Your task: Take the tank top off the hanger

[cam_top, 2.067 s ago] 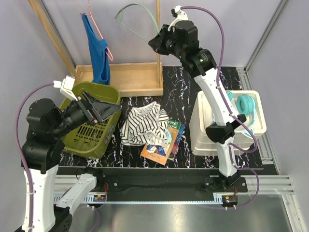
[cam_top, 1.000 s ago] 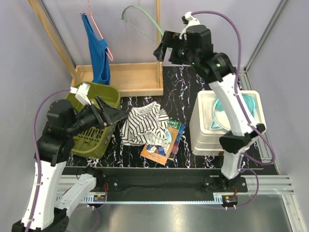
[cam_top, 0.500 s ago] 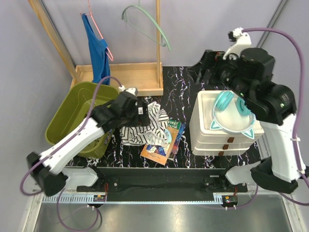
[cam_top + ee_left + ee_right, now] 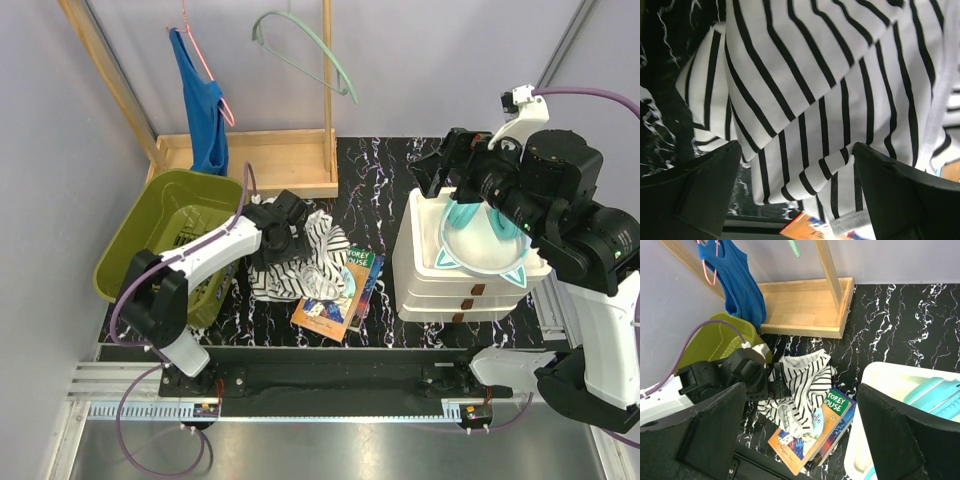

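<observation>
Looking down from the top view, the blue tank top point(image 4: 203, 100) hangs on the pink hanger point(image 4: 227, 108) at the far left of the wooden rack point(image 4: 270, 165). The left gripper point(image 4: 283, 222) sits low over the striped shirt point(image 4: 312, 250) on the table, its claw spread apart and holding nothing; closing there would pick up the wrong garment. The right gripper point(image 4: 452, 160), claw also apart and empty, hovers above the white drawers point(image 4: 470, 295), well apart from the tank top, and a reach across could knock the green hanger point(image 4: 300, 45) that hangs between them. From the left wrist, only stripes fill the gap between the fingers point(image 4: 695, 195), and the tank top is out of that view. From the right wrist, the tank top looks bunched toward one side of its hanger; my guess is that a sideways tug would drag the hanger off the rack instead of freeing the cloth.
</observation>
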You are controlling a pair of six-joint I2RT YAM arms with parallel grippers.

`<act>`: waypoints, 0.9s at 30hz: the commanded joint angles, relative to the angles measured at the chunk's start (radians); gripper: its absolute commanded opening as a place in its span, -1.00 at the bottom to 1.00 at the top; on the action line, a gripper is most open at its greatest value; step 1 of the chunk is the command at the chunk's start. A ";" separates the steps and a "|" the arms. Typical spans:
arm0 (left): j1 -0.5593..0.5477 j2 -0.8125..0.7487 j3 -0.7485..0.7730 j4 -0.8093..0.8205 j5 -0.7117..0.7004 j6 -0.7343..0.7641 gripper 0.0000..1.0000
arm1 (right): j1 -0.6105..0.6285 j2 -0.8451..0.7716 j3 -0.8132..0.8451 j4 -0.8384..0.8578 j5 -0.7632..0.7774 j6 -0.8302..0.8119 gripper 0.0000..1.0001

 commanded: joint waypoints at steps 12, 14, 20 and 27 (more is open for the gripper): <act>0.020 0.156 -0.103 0.101 0.010 -0.380 0.94 | -0.005 -0.027 -0.006 -0.018 0.005 0.014 0.99; 0.021 0.150 -0.089 0.104 -0.002 -0.357 0.76 | -0.005 -0.032 -0.011 -0.019 0.008 0.014 0.99; 0.020 0.098 -0.045 0.101 -0.036 -0.265 -0.50 | -0.006 -0.030 -0.015 -0.018 0.011 0.011 0.99; 0.018 -0.135 0.072 0.020 -0.131 -0.101 -1.00 | -0.005 -0.013 -0.014 -0.002 0.005 -0.001 0.99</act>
